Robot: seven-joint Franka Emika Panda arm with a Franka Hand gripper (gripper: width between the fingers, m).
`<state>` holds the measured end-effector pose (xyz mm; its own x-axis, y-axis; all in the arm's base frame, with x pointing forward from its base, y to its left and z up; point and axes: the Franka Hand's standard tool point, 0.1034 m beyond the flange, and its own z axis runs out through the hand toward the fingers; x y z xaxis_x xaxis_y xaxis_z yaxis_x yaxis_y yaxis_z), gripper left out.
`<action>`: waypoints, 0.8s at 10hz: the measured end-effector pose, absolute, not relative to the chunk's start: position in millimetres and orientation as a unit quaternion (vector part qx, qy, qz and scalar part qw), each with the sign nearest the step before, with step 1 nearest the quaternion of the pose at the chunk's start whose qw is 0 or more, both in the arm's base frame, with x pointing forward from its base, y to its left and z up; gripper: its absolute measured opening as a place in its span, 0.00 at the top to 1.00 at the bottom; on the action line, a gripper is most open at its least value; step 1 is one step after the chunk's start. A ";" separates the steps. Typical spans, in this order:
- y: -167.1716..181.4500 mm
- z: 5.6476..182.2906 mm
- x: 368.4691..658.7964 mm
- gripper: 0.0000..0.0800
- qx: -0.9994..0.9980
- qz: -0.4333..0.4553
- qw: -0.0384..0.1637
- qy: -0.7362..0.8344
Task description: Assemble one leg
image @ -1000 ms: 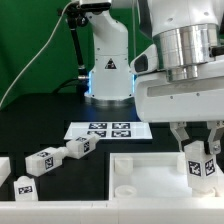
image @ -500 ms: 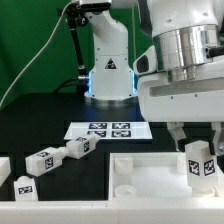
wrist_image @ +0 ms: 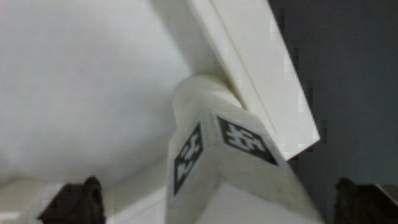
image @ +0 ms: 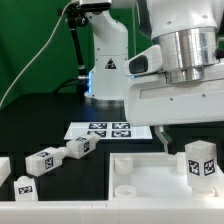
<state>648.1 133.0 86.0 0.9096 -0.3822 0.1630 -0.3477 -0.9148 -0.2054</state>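
gripper (wrist_image: 222,200) open, jaws wide apart, holding nothing. leg (image: 200,160) stands upright just below it, in line between the fingertips, on the white panel (image: 150,172). Likely light, rigid, slick plastic: pinch two flat opposite faces, mid-height, square on.

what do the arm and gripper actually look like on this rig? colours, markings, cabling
Glossy white arm with rounded shells, a black triangular warning label on its base and a blue light ring below. A light grey cable loops over the top. A ribbed silver cylinder sits above the boxy white gripper; its fingers are dark.
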 end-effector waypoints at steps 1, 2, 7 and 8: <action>132.8 85.7 648.1 0.19 -0.980 -0.104 0.081 0.149; 133.7 84.8 648.0 0.19 -0.990 -0.109 0.065 0.067; 138.2 88.9 659.5 0.19 -0.976 -0.109 0.025 -0.184; 137.7 88.8 659.5 0.19 -0.975 -0.109 0.022 -0.193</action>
<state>659.5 137.7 88.8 0.9019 0.3704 0.2219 0.3803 -0.9249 -0.0017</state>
